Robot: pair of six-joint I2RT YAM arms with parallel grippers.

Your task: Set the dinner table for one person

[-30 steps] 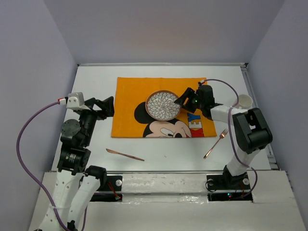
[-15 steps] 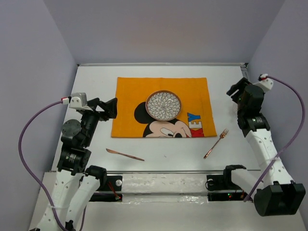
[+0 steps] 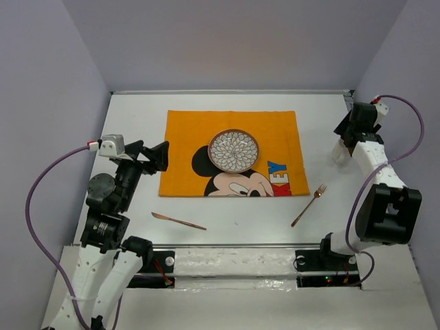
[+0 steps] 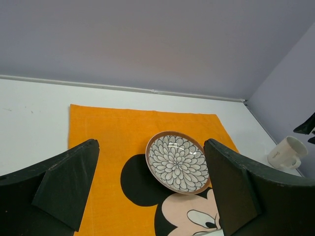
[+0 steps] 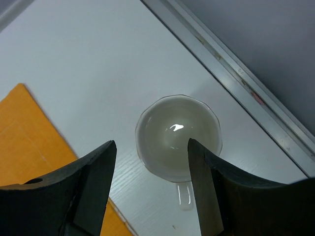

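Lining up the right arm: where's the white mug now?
Right wrist view: the white mug stands on the dinner table's far right side, off the orange mat's right edge, directly below the open right gripper.

Table (image 3: pixel 137 124): matt white, smooth. Mat (image 3: pixel 185 137): orange printed cloth, matt. Plate (image 4: pixel 177 162): glazed ceramic, glossy, with bright highlights on the petal pattern and a brown rim. Cup (image 5: pixel 178 135): white glazed ceramic, shiny inside. Fork (image 3: pixel 307 205) and knife (image 3: pixel 178 221): copper-toned metal, polished. Fingers (image 4: pixel 64 182): matt black plastic. Rail (image 5: pixel 236 73) at the table's edge: dull grey metal.
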